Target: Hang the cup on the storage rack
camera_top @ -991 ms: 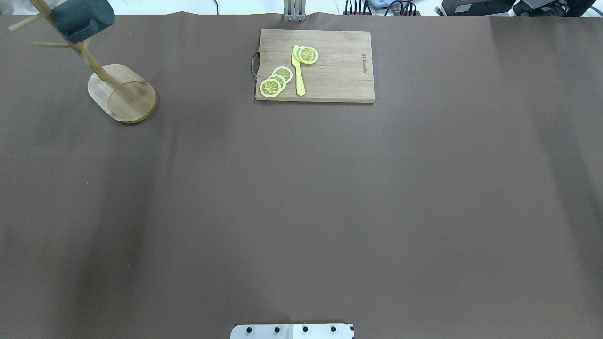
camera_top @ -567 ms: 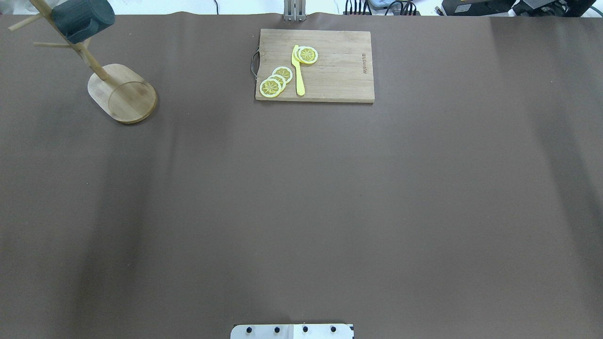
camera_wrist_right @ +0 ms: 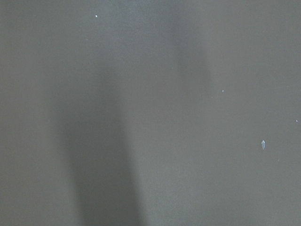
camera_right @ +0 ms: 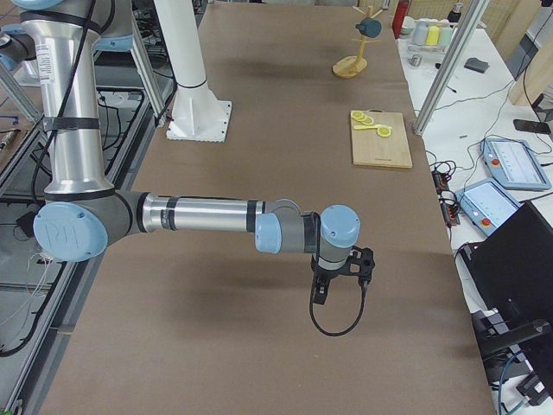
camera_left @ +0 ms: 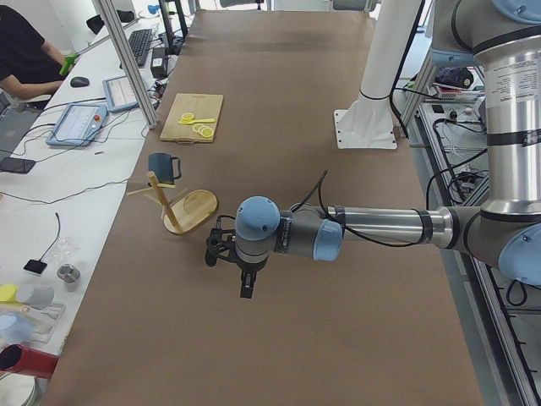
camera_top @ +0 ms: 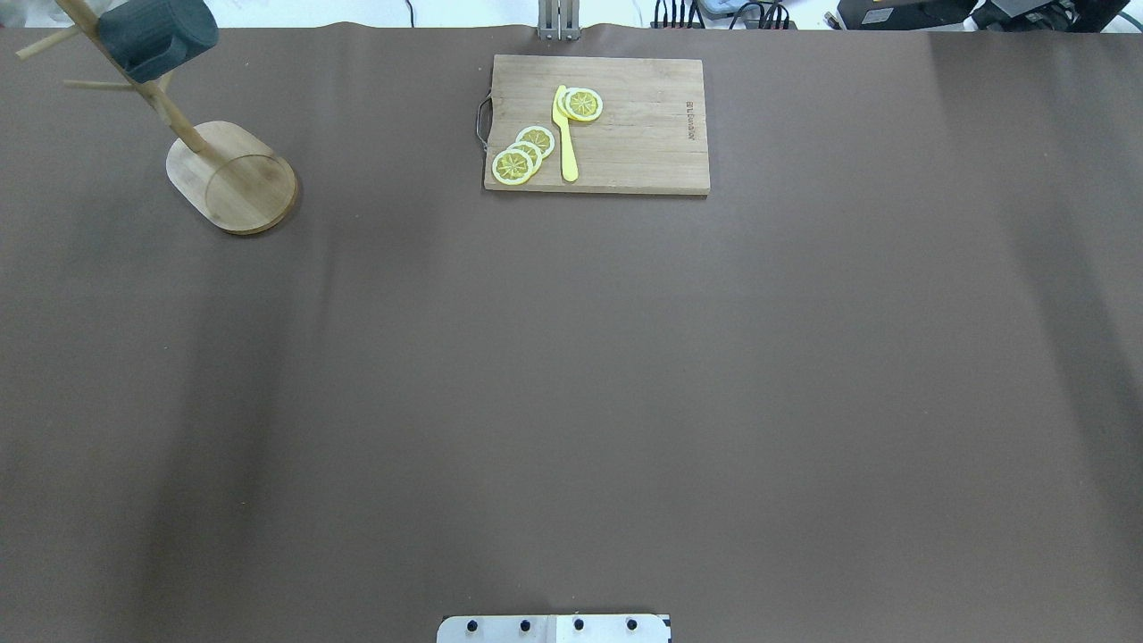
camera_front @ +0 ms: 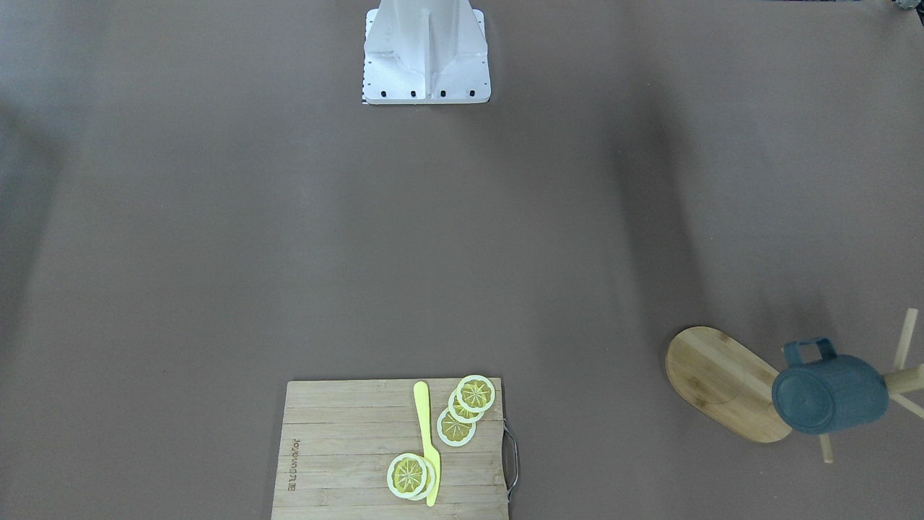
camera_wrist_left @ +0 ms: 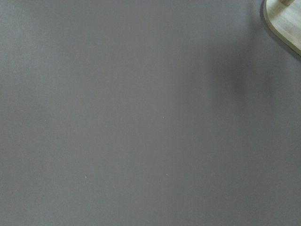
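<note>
The slate blue-grey cup point(camera_top: 156, 36) hangs on a peg of the bamboo storage rack point(camera_top: 232, 179) at the table's far left corner. It also shows in the front view point(camera_front: 829, 393), handle up, over the rack's oval base point(camera_front: 722, 383), and in the left view point(camera_left: 162, 167). My left gripper point(camera_left: 213, 251) hovers over bare table short of the rack and shows only in the left side view; I cannot tell its state. My right gripper point(camera_right: 363, 262) shows only in the right side view, far from the rack point(camera_right: 350, 67); I cannot tell its state. The left wrist view catches the base's edge point(camera_wrist_left: 284, 19).
A rectangular wooden cutting board point(camera_top: 596, 123) with lemon slices point(camera_top: 522, 154) and a yellow knife point(camera_top: 565, 134) lies at the table's far middle. The robot's base plate point(camera_top: 554, 628) is at the near edge. An operator point(camera_left: 25, 59) sits beyond the far side.
</note>
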